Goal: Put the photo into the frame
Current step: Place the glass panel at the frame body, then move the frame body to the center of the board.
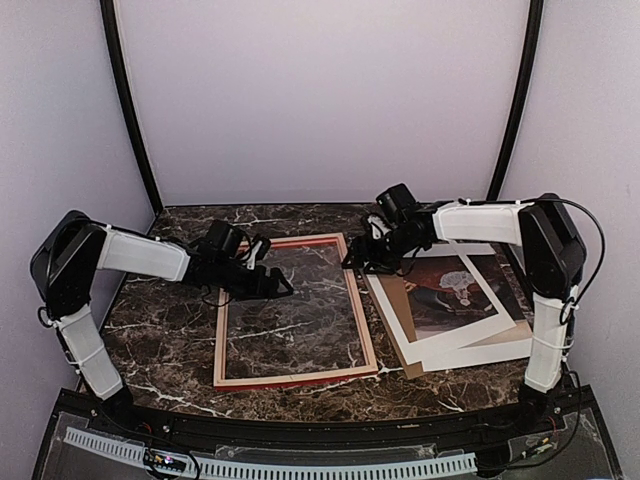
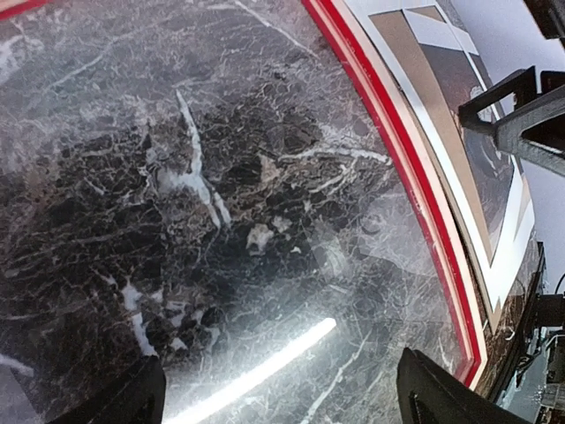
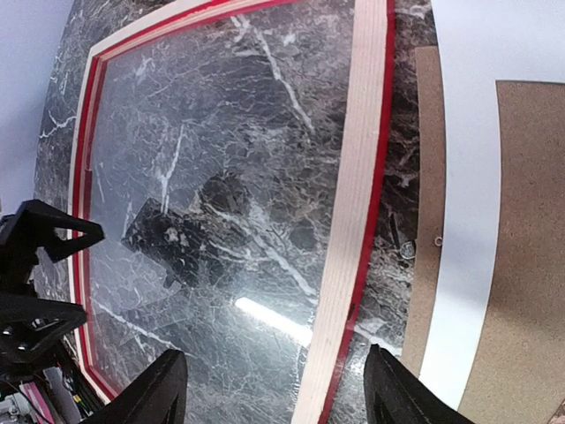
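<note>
Top external view: my left gripper (image 1: 272,284), jaws apart, hovers over the far left of the frame (image 1: 298,378), flat on the table (image 1: 160,340). My right gripper (image 1: 362,260), also apart and empty, hangs by its far right corner; the photo (image 1: 455,288) lies just right of the frame

No legible text, label, brand, number or sign on any surface in view.

frame (image 1: 296,377) flat on the table (image 1: 160,340), photo (image 1: 440,300) just right of it — lying atop a board (image 1: 392,298)
</note>
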Robot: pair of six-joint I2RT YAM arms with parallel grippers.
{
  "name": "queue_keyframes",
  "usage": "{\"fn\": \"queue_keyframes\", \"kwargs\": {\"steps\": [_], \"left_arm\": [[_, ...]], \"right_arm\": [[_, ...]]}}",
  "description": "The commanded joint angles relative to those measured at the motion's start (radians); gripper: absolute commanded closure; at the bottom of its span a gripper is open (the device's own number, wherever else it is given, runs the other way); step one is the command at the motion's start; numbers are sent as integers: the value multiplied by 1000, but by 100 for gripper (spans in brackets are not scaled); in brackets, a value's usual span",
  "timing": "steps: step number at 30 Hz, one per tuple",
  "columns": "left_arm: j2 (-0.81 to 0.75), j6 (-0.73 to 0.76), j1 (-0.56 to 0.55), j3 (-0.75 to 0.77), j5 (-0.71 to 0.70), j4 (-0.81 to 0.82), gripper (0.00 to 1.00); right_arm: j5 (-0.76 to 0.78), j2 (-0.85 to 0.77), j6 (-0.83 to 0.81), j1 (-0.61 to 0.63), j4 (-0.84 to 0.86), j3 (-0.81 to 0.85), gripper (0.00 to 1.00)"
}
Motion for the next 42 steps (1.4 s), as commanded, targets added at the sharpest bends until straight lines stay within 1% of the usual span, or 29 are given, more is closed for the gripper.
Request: {"fn": "queue_keyframes", "kwargs": {"steps": [1,3,5,6,7,9,11,16,19,24,28,31,33,34,35,36,37,38,40,42], "left_arm": [[-135,52,-2,-13,-86,-35,6],[-160,70,-2,-1,-160,-96,5],[-173,86,2,26,-292,-165,4],[-176,92,4,34,-323,-214,4],[-178,100,14,43,-388,-234,3],[-182,106,37,50,-457,-280,3],[-187,107,67,49,-496,-312,3],[-173,98,155,47,-530,-362,3],[-153,99,181,43,-547,-372,3],[-124,109,190,46,-520,-344,7],[-84,115,191,57,-465,-329,11],[-60,114,191,56,-447,-317,16],[-43,118,191,64,-460,-325,21],[-33,123,191,71,-475,-327,27],[-28,125,192,73,-482,-332,30],[-18,130,192,77,-495,-334,36],[-13,136,193,78,-501,-333,39],[-2,137,196,81,-513,-334,44],[18,144,202,92,-536,-340,49],[35,150,214,101,-566,-351,52]], "right_arm": [[20,-18,-40,6,-6,-38,31],[11,-14,-48,17,-4,-44,31],[4,0,-52,31,-3,-47,31],[2,8,-52,39,-2,-48,30],[0,17,-51,46,1,-48,30],[-5,32,-47,63,10,-45,30],[-16,51,-39,80,20,-36,30],[-37,95,-11,118,46,3,31],[-27,96,5,126,66,13,31],[34,39,-14,126,51,2,31],[97,-34,-26,116,49,-37,31],[114,-82,-26,88,48,-79,31],[126,-108,-28,59,38,-105,31],[132,-121,-29,42,35,-121,31],[142,-134,-29,22,29,-136,30],[156,-151,-30,1,22,-150,30],[171,-164,-33,-23,12,-163,30],[191,-179,-38,-49,0,-173,30],[231,-208,-50,-110,-26,-193,28],[270,-232,-67,-174,-50,-214,27]]}}
